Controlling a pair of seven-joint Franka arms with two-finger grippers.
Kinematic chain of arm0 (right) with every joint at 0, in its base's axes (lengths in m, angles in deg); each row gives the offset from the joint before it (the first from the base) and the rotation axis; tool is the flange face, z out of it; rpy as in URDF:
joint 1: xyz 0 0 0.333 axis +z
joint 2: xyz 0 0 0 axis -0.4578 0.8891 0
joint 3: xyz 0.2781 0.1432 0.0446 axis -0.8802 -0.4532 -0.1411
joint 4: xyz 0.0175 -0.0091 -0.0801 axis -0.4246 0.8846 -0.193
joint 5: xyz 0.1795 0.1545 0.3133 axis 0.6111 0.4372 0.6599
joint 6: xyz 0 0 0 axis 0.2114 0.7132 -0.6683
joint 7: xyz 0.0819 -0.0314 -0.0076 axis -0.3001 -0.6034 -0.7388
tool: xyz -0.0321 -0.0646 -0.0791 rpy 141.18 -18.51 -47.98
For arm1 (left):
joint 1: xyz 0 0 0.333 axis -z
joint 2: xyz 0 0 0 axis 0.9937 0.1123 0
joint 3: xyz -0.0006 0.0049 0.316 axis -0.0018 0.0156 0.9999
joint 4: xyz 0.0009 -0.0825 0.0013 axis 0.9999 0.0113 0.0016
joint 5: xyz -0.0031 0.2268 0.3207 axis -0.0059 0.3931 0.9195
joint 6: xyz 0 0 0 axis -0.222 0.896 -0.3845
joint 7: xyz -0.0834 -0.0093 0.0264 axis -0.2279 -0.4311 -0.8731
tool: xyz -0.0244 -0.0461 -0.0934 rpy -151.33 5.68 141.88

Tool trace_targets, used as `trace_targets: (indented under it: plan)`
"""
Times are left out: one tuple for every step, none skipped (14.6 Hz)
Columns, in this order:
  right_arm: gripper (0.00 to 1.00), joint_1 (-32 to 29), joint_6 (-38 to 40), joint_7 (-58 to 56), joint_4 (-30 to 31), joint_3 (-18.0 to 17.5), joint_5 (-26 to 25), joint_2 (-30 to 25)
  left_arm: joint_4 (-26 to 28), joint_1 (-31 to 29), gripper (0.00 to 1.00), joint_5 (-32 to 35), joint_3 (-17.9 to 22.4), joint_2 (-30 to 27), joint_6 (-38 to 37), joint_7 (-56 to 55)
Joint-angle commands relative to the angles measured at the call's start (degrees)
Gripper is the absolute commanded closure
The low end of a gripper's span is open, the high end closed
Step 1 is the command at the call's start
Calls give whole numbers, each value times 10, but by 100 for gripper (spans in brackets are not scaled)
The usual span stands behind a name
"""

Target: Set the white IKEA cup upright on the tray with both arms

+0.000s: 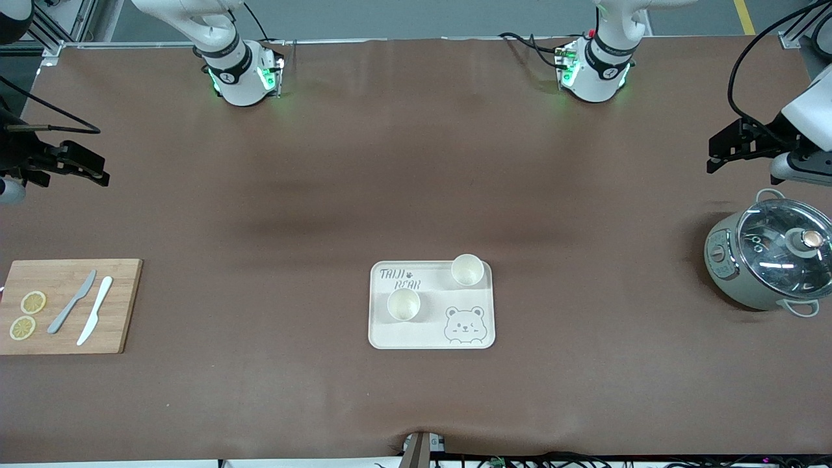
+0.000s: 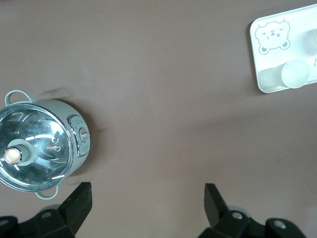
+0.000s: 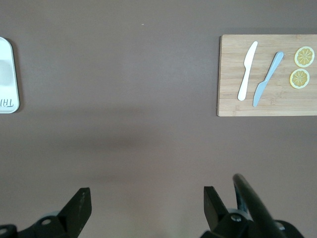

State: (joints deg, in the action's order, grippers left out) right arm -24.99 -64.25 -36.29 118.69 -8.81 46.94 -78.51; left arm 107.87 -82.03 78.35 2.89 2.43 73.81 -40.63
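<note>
Brown covering stretches across the whole worktop, with the cream tray [image 1: 431, 338] lying near the front camera, about midway between the two arms' ends. Two white cups stand upright on it, mouths up: one cup [image 1: 403, 304] toward the middle of the tray, the other cup [image 1: 467, 270] at the tray's corner farther from the camera, above the bear drawing. Judging by this, the placing looks done, with nothing left but to stay clear.

Both arms wait well apart from the tray. The left gripper [image 1: 734, 148] hangs over bare worktop at its own end, fingers apart and empty, beside a lidded pot [image 1: 770, 257]. The right gripper [image 1: 68, 166] hangs over its end, fingers likewise apart and empty, with a cutting board [image 1: 123, 305] nearer the camera carrying two knives [image 1: 84, 311] and two lemon slices [image 1: 27, 314]. Nothing stands between the grippers and the tray.
</note>
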Motion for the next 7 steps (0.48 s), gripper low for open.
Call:
trace_targets:
  plan:
    - [0, -7, -2, -7, 9, -8, -5, -7, -2, 0, 0, 11, 1, -4, -8, 9]
    - [0, -7, -2, -7, 9, -8, -5, -7, -2, 0, 0, 11, 1, -4, -8, 9]
    - [0, -6, -2, -7, 9, -8, -5, -7, -2, 0, 0, 11, 1, -4, -8, 8]
    - [0, -6, -2, -7, 9, -8, -5, -7, -2, 0, 0, 11, 1, -4, -8, 7]
    - [0, -6, -2, -7, 9, -9, -5, -7, -2, 0, 0, 11, 1, -4, -8, 7]
    - [0, -6, -2, -7, 9, -9, -5, -7, -2, 0, 0, 11, 1, -4, -8, 7]
    - [0, -6, -2, -7, 9, -9, -5, -7, -2, 0, 0, 11, 1, -4, -8, 6]
